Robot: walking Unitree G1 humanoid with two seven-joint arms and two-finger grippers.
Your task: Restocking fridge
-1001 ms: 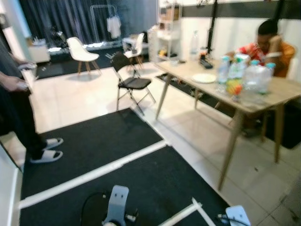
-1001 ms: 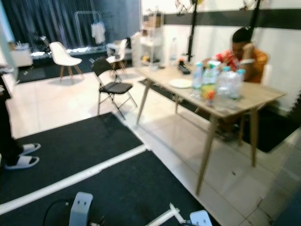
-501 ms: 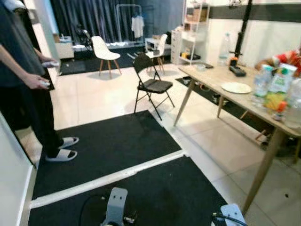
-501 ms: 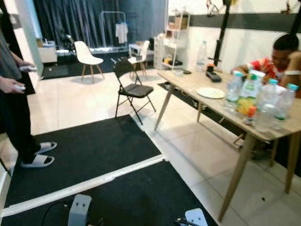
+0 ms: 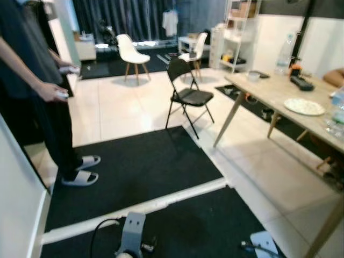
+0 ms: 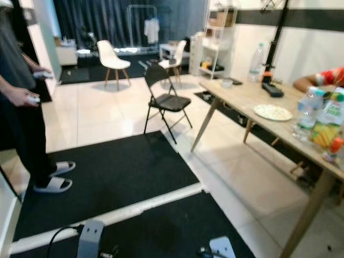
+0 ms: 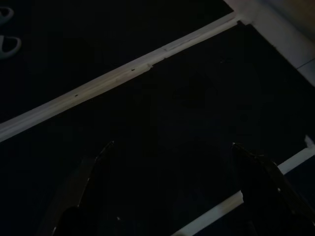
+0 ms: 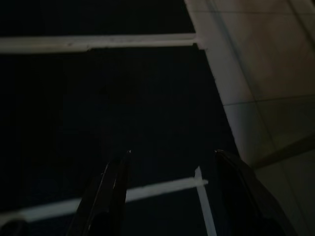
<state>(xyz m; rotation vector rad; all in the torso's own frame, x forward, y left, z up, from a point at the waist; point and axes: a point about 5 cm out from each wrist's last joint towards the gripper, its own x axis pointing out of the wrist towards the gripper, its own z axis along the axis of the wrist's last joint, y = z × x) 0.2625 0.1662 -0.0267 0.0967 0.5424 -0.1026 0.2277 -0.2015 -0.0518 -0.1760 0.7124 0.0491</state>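
Observation:
Water bottles (image 6: 307, 113) and a juice carton (image 6: 329, 119) stand at the near end of a long wooden table (image 6: 244, 97) on the right, beside a white plate (image 6: 272, 112). Both my arms hang low over the black floor mat (image 5: 140, 166). In the left wrist view my left gripper (image 7: 172, 144) is open above the dark mat, with nothing between its fingers. My right gripper (image 8: 173, 152) is open too, over the mat near a white tape line (image 8: 98, 43).
A person (image 5: 37, 80) in white slippers stands at the left, holding small controllers. A black folding chair (image 5: 188, 94) stands by the table's far end. A seated person's arm (image 6: 322, 79) rests on the table. White chairs (image 5: 131, 54) and shelves (image 6: 217, 37) stand further back.
The whole picture has swung: the camera turned left. The table now sits further right and partly out of frame, and the standing person is more in view. Both arms hang as before.

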